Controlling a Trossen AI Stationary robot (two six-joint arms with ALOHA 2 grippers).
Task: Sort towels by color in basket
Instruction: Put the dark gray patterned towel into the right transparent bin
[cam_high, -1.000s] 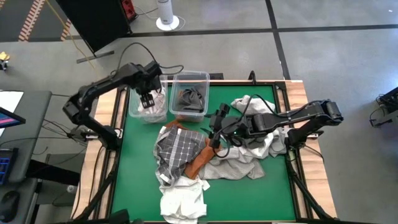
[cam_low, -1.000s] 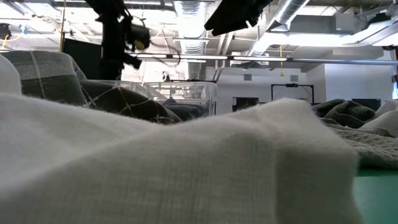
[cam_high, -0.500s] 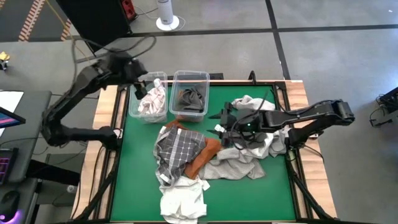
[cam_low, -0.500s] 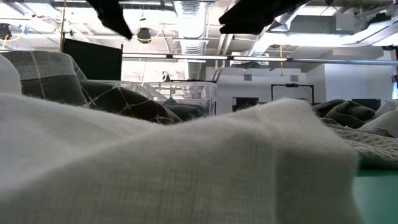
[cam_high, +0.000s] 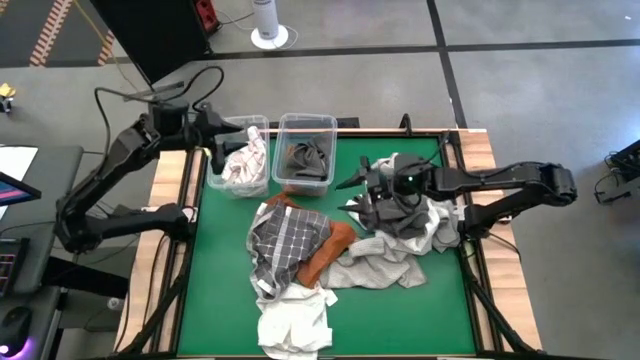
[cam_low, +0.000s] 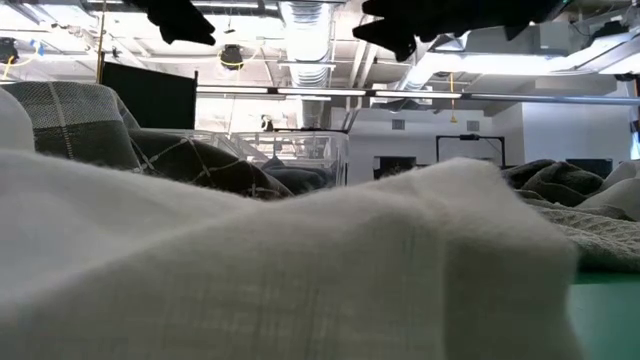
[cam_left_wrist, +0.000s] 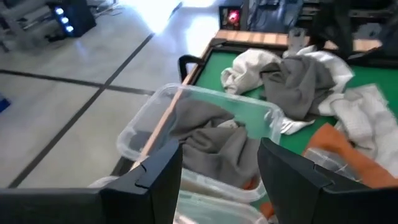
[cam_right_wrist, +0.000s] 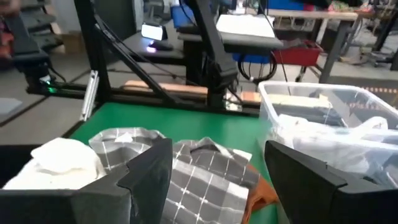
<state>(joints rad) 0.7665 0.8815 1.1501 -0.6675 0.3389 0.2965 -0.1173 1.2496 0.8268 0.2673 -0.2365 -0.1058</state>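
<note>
Two clear bins at 12 o'clock on the green worktop (cam_high: 220, 270): left bin (cam_high: 242, 160) holds a white red-checked towel (cam_high: 243, 158), right bin (cam_high: 306, 152) holds dark grey towels (cam_high: 305, 155). Grid grey towel (cam_high: 285, 240) lies mid-worktop, long axis running 12 to 6, over the rust-orange towel (cam_high: 328, 250). White towel (cam_high: 295, 322) at 6. Light grey pile (cam_high: 395, 255) at 3 (crumpled, no clear axis). My left hand (cam_high: 213, 140) hangs high over the left bin, fingers apart, empty. My right hand (cam_high: 362, 190) hovers over the pile's edge, fingers apart, holding nothing.
</note>
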